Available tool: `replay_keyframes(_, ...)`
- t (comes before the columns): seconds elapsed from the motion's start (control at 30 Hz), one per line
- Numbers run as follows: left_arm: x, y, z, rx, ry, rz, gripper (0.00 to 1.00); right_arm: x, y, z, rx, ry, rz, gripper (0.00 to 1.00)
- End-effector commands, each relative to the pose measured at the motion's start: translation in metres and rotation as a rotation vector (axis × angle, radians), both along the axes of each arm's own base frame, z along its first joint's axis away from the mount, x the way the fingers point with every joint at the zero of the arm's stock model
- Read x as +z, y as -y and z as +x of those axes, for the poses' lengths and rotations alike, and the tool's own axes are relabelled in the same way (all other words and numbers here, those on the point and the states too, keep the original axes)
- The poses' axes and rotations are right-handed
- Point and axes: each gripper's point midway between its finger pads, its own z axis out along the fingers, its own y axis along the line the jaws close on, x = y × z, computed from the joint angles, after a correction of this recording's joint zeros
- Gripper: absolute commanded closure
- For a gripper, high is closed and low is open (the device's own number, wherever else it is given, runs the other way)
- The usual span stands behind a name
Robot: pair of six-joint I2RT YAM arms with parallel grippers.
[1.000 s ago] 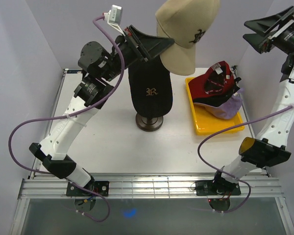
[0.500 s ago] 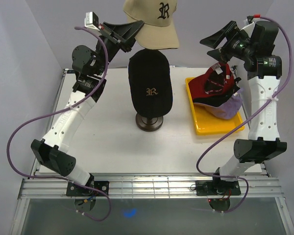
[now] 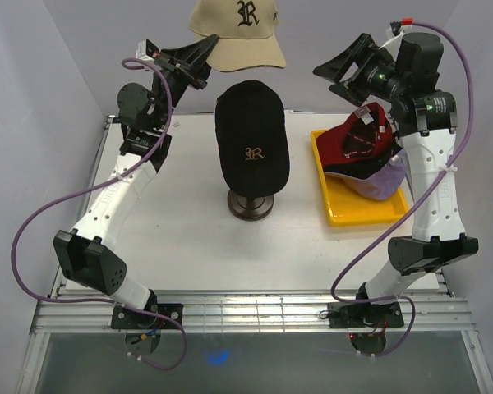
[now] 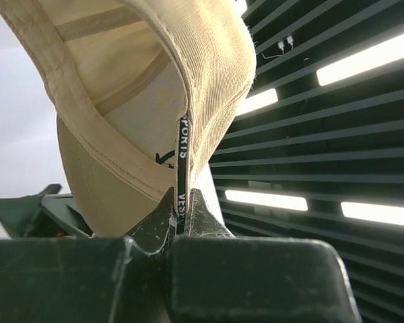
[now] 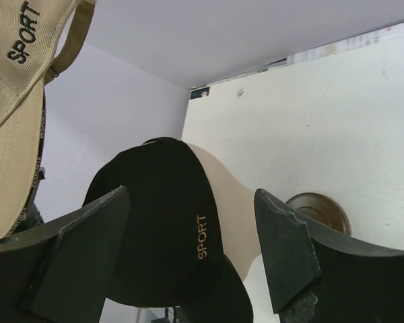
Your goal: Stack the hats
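The mannequin head (image 5: pixel 239 205) stands mid-tabletop (image 3: pixel 181 238) wearing the black "R" cap (image 3: pixel 252 135). The left gripper (image 4: pixel 178 214) has its jaws pinched on the tan cap (image 3: pixel 237 33), holding it aloft beyond the head. The right gripper (image 3: pixel 338 75) hangs with jaws wide apart over the yellow tray (image 3: pixel 361 215), which holds the red cap (image 3: pixel 357 144) and the lavender cap (image 3: pixel 382 182).

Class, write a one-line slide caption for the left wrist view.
Left hand pinches the tan cap by its edge.
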Motion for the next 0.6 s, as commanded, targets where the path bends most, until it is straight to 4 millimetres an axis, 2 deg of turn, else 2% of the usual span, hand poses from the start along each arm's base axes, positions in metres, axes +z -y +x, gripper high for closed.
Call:
replay_keyframes(0.0,0.027,-0.015,-0.031,-0.025,0.068,-0.074,1.00,0.019,-0.019,-0.012,0.083,0.047,0.128,0.20)
replay_keyframes(0.07,0.024,-0.015,-0.032,-0.029,0.064,-0.080,1.00,0.032,-0.028,-0.026,0.152,0.063,0.205,0.20)
replay_keyframes(0.1,0.024,-0.016,-0.035,-0.031,0.078,-0.085,1.00,0.050,-0.031,-0.034,0.176,0.114,0.237,0.20)
replay_keyframes(0.13,0.019,-0.014,-0.032,-0.036,0.073,-0.079,1.00,0.056,-0.035,-0.041,0.200,0.096,0.286,0.20)
replay_keyframes(0.2,0.017,-0.012,-0.033,-0.067,0.077,-0.083,1.00,0.074,-0.036,-0.057,0.225,0.120,0.336,0.20)
replay_keyframes(0.33,0.008,-0.011,-0.036,-0.079,0.088,-0.088,1.00,0.099,-0.039,-0.075,0.276,0.141,0.483,0.20)
replay_keyframes(0.43,0.009,-0.008,-0.040,-0.111,0.119,-0.088,1.00,0.103,-0.044,-0.079,0.295,0.140,0.507,0.20)
replay_keyframes(0.57,0.008,-0.005,-0.043,-0.126,0.139,-0.077,1.00,0.096,-0.059,-0.085,0.327,0.104,0.552,0.19)
